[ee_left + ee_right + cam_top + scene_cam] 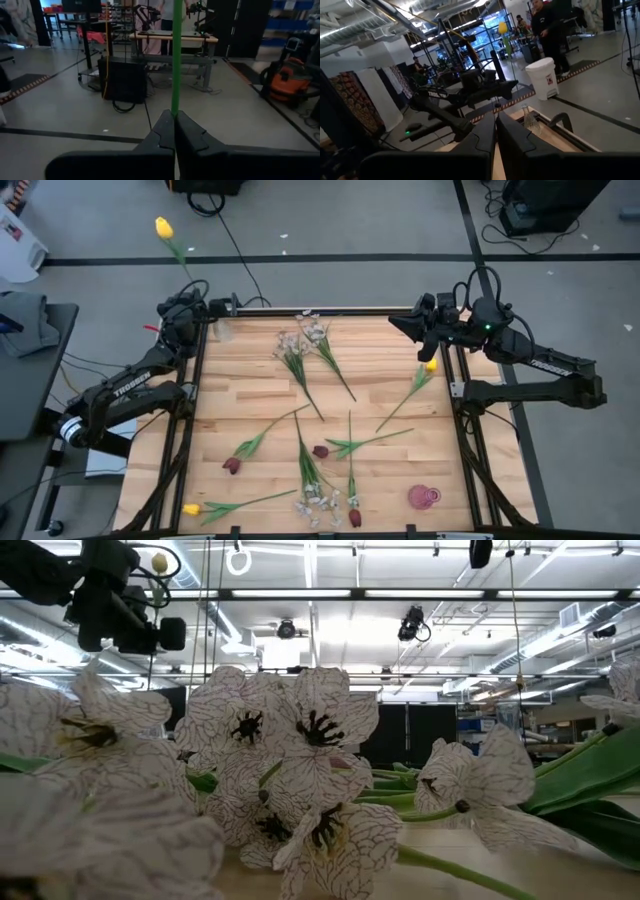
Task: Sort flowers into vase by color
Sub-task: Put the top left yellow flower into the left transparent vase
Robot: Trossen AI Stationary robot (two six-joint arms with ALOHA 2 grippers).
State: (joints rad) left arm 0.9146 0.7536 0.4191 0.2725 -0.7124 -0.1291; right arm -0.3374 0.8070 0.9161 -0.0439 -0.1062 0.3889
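Note:
My left gripper [190, 288] hovers over the table's far left corner, shut on a yellow tulip [163, 227] whose head stands above the fingers. It also shows in the low view, top left [158, 562]. My right gripper [400, 323] is shut and empty, raised over the far right part of the table. Below that arm a second yellow tulip [430, 365] lies flat. A third yellow tulip [190, 508], dark red tulips [231, 465] [320, 451] [354, 518] and whitish sprays [300, 340] [318, 505] lie on the wood. A clear glass vase [222, 330] stands at the far left corner. My left gripper [175, 120] pinches the tulip's green stem [175, 100] between its two shut fingers. The fingers point level toward the far side and lie across the stem. The flower is lifted clear of the table and stands roughly upright, head up.
A pink vase [424, 497] sits at the table's near right corner. Whitish blossoms [290, 740] fill the low view close to the camera. People stand in the room beyond the table [547, 25]. Bare wood shows along the table's left side [230, 395].

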